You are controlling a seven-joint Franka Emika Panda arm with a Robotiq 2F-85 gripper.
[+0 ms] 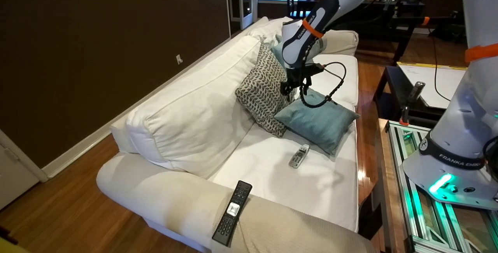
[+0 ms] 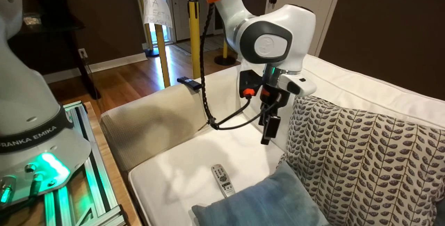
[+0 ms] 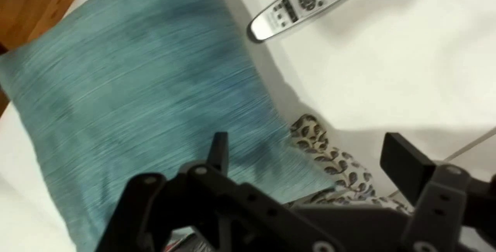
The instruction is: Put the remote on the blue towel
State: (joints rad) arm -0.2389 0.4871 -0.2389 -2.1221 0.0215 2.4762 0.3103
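Gripper [image 3: 312, 153] hangs over the sofa [image 2: 174, 172], its jaws spread wide and empty. Left to right in an exterior view, the black remote [image 1: 230, 218] lies across the armrest [image 1: 155, 185], the patterned cushion [image 1: 261, 89] leans on the backrest [image 1: 190, 124], and the remote [image 1: 299, 156] rests on the seat [image 1: 256, 159], just beside the blue towel [image 1: 320, 123] but apart from it; farther right stands the robot base [image 1: 461, 183], lit green.

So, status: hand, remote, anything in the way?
Hand open, nothing gripped. White-grey remote lying on sofa seat beside blue towel, not yet on it. Patterned cushion near hand, probably not blocking the remote.
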